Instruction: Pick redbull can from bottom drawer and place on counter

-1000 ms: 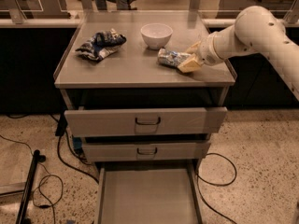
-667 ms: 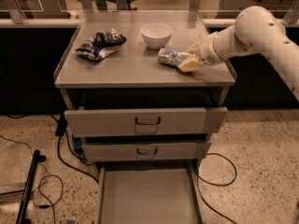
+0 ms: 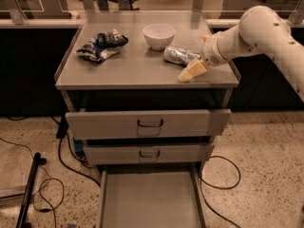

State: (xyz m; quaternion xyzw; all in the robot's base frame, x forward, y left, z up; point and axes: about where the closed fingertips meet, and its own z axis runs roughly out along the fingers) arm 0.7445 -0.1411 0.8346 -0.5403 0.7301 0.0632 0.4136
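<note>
The redbull can [image 3: 179,55] lies on its side on the counter [image 3: 133,72], just right of the white bowl. My gripper [image 3: 198,55] is at the can's right end, low over the counter's right side. It is open: the near cream finger [image 3: 192,71] sits in front of the can and the far fingertip shows behind it. The fingers do not squeeze the can. The bottom drawer [image 3: 149,198] is pulled out at floor level, and nothing shows inside it.
A white bowl [image 3: 159,35] and a blue-and-white cloth bundle [image 3: 101,44] sit on the counter. The two upper drawers [image 3: 149,122] stand slightly out. Black cables [image 3: 47,189] lie on the floor at left and a cable loop at right. My white arm [image 3: 266,32] reaches in from the right.
The near finger has shifted slightly toward the counter's front edge, and more of the can now shows beside it. The can stays lying on the counter.
</note>
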